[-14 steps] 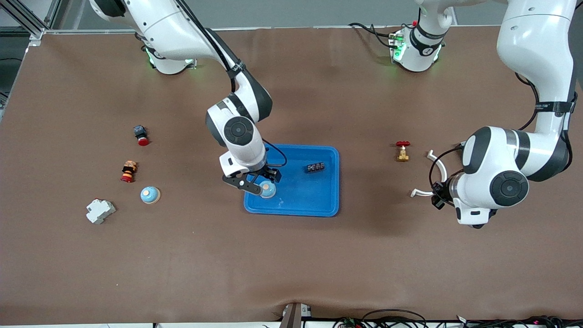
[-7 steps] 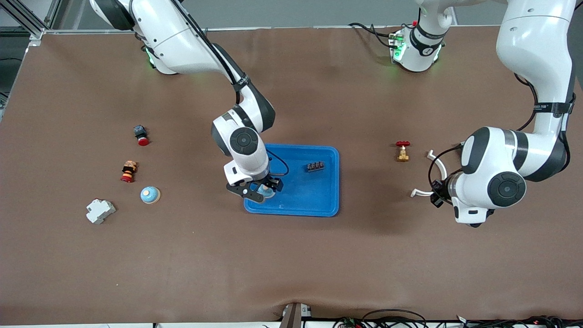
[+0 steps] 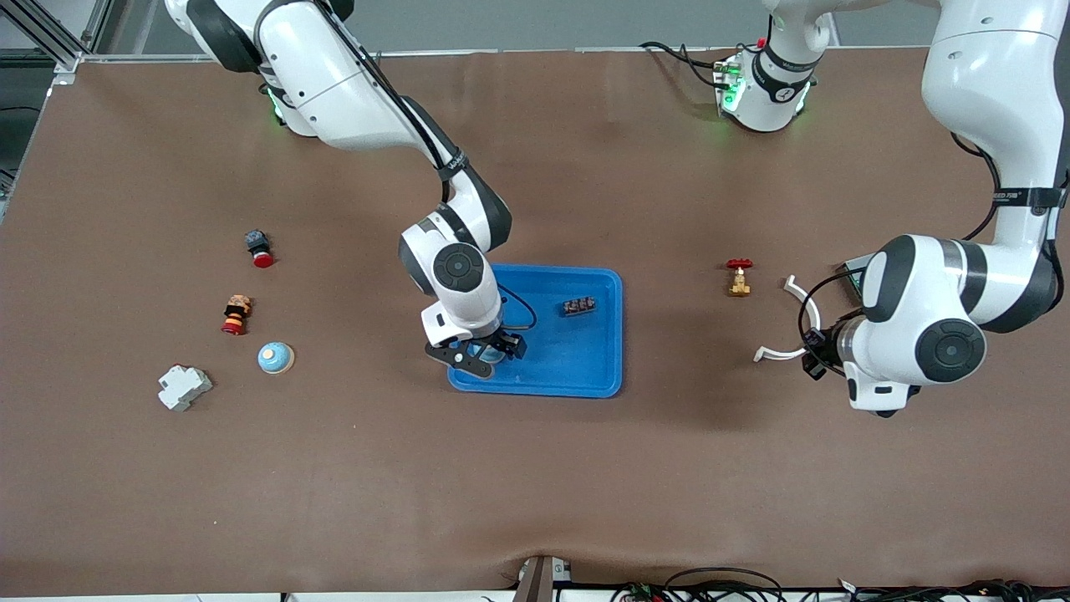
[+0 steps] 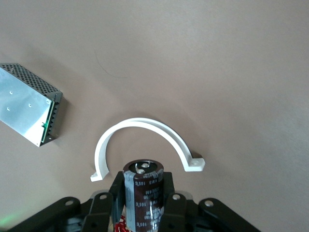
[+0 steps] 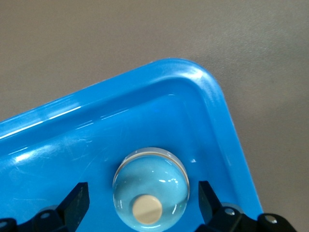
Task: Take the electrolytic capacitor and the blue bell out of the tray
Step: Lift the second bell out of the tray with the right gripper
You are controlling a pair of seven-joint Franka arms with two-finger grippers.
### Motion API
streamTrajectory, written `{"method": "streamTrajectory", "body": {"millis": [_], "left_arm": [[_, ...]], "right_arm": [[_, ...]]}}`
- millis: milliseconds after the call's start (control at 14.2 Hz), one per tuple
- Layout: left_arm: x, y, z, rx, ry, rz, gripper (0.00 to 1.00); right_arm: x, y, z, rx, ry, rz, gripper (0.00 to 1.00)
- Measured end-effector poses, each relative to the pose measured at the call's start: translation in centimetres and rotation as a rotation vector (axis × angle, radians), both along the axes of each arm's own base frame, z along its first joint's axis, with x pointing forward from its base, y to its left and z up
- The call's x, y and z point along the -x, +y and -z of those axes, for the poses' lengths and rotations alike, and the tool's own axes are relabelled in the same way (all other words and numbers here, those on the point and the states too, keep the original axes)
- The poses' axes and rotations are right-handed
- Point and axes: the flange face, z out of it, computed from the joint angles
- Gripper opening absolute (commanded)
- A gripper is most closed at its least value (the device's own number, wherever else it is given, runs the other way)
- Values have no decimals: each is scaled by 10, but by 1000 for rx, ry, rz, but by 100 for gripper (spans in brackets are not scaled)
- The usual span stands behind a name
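Bell (image 5: 150, 186) rests in the blue tray (image 3: 585, 368), in the corner nearest the front camera at the right arm's end, as our right gripper (image 3: 479, 353) stands around it with fingers (image 5: 77, 200) spread wide and clear of the dome. Our left gripper (image 4: 144, 203) is clenched on the capacitor (image 4: 143, 191), held over the white curved bracket (image 4: 145, 128) toward the left arm's end of the table (image 3: 535, 468). A second bell (image 3: 275, 358) sits near the right arm's end.
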Motion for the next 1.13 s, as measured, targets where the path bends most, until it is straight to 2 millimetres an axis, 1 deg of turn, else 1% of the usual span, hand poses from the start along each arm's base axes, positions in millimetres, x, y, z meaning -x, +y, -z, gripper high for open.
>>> {"method": "streamTrajectory", "body": {"millis": [71,282,635,776,918,1129], "left_arm": [[0,3,1,1,3,1,0],[1,2,2,2,6,3,0],[2,0,2,3,6,6,0],[2,-1,-1,3,3,8,0],[5,-4,-4,2,2,13,0],[11,-16,-3,8,10,32,0]], "right_arm": [[0,0,0,0,-1,0,74],[-1,0,1,0,-1,0,0],[-3,2,-4,-5,-5,31,0],[-6,3,-9,2,3,36,0],[-11,3,-22,30,35,44,0],[-22,0,-49,63,75,52,0]]}}
